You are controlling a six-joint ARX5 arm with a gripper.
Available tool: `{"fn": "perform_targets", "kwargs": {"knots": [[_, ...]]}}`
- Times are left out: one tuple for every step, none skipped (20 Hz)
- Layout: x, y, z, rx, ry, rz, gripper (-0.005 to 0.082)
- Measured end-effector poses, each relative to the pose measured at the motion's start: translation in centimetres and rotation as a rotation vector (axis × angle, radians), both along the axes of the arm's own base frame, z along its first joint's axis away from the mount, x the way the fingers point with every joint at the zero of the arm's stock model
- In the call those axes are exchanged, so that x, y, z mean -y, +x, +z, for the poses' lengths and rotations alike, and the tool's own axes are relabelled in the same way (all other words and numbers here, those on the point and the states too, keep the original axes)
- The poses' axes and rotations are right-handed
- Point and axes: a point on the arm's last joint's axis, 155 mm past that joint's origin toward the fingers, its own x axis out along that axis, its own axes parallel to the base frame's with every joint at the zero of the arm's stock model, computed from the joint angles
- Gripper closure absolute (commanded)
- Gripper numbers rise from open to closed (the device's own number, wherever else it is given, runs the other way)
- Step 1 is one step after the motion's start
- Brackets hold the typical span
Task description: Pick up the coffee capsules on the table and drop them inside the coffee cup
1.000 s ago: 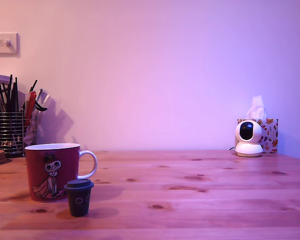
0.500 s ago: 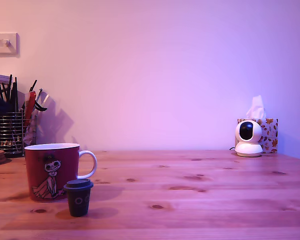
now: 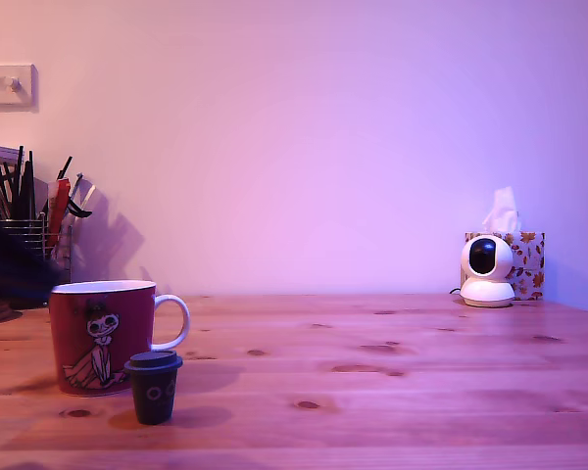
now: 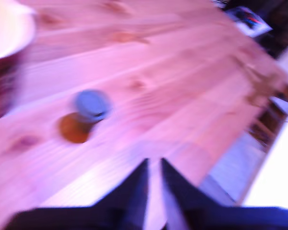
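Dark capsule [image 3: 154,387] upright on the pine table [image 3: 392,392] just in front of the red mug [image 3: 102,336], near its handle side; gripper [image 4: 153,179] nearly clenched, holding nothing, wrist view blurred.

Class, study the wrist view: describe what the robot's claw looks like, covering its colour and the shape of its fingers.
The claw is very dark, near black with a bluish cast. Two fingers taper to pointed tips, rising from a broad dark base along the picture's lower edge, with a narrow gap between them. The picture is blurred, so cables or markings cannot be made out.
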Motion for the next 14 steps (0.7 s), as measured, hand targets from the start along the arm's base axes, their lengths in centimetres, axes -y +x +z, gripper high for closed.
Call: {"fn": "perform_targets", "kwargs": {"knots": [[0.3,-0.3,-0.3,-0.011,0.006,-0.015,0.0235],[0.5,-0.6,-0.7,-0.030,0.012,-0.026,0.0235],[0.6,-0.8,-1.1,-0.054,0.018,-0.030,0.0235],[0.7,-0.8,-1.3,-0.090,0.007,-0.014,0.0235],[0.8,-0.6,-1.3,-0.090,0.003,-0.010,0.0235],[0.9,-0.3,-1.2,-0.097,-0.008,0.004,0.0235],[0.7,0.1,-1.1,-0.084,-0.004,0.021,0.0235],[0.4,0.7,-1.2,-0.069,0.011,0.053,0.0235],[0.0,1.4,-1.4,-0.054,0.028,0.089,0.0235],[-0.4,1.9,-1.5,-0.042,0.042,0.118,0.0235],[-0.7,2.3,-1.6,-0.032,0.057,0.144,0.0235],[-0.9,2.5,-1.7,-0.026,0.066,0.155,0.0235],[-1.0,2.6,-1.8,-0.014,0.079,0.162,0.0235],[-1.0,2.7,-1.8,0.006,0.097,0.160,0.0235]]}}
